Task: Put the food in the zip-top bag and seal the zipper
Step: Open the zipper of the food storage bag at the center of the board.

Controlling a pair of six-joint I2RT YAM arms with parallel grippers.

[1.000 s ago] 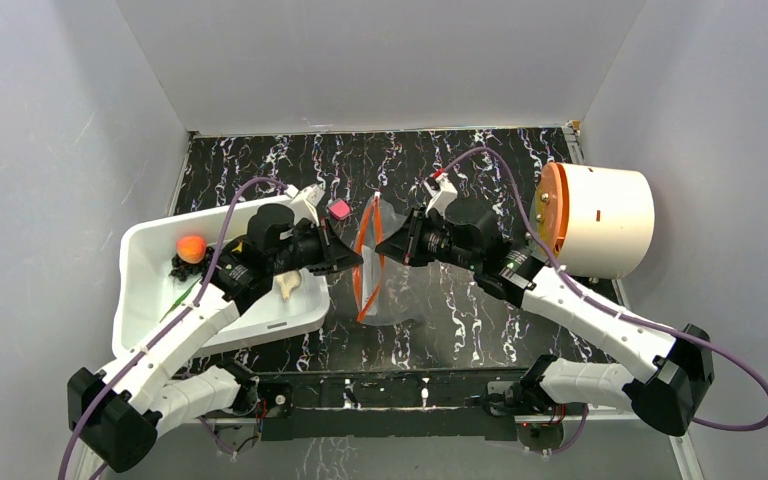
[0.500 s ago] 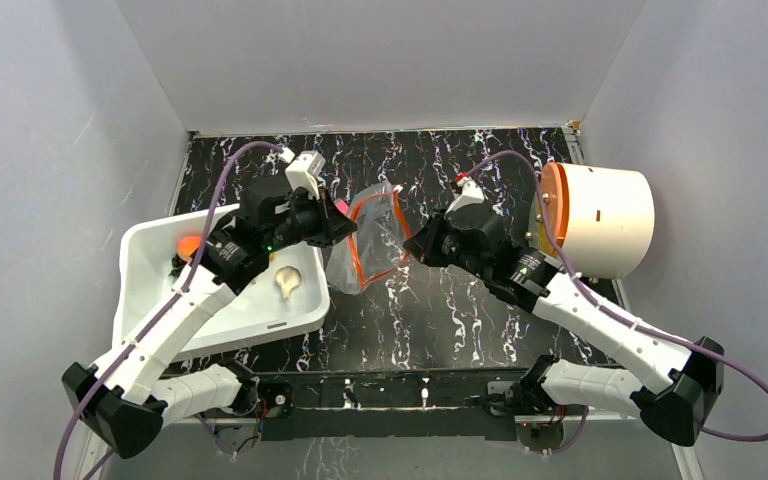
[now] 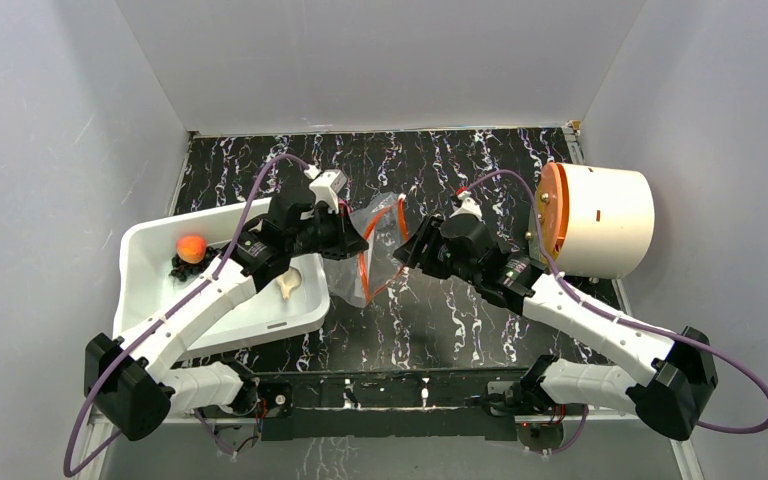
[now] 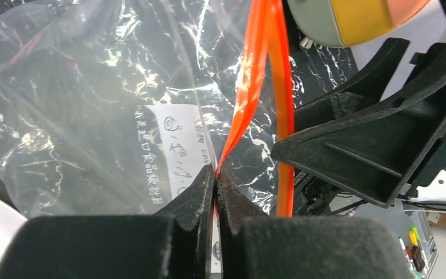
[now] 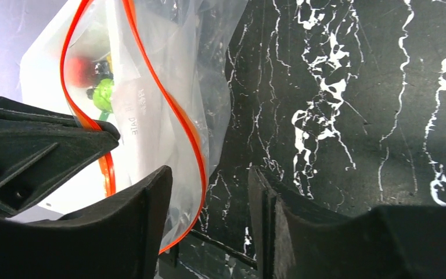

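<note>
The clear zip-top bag hangs between the two arms above the black marbled table. My left gripper is shut on one lip of its orange-red zipper, pinched at the fingertips. My right gripper is open; the zipper's other lip curves loosely between its fingers, close to the left finger. No food shows inside the bag. In the white bin lie an orange ball and a beige piece. Through the plastic, a green ball shows in the bin.
A white cylinder with an orange face lies at the table's right side, close behind the right arm. The bin stands at the left under the left arm. White walls enclose the table on three sides.
My right gripper has opened and let go of the bag's lip. The left gripper has hardly moved and still holds the bag.
</note>
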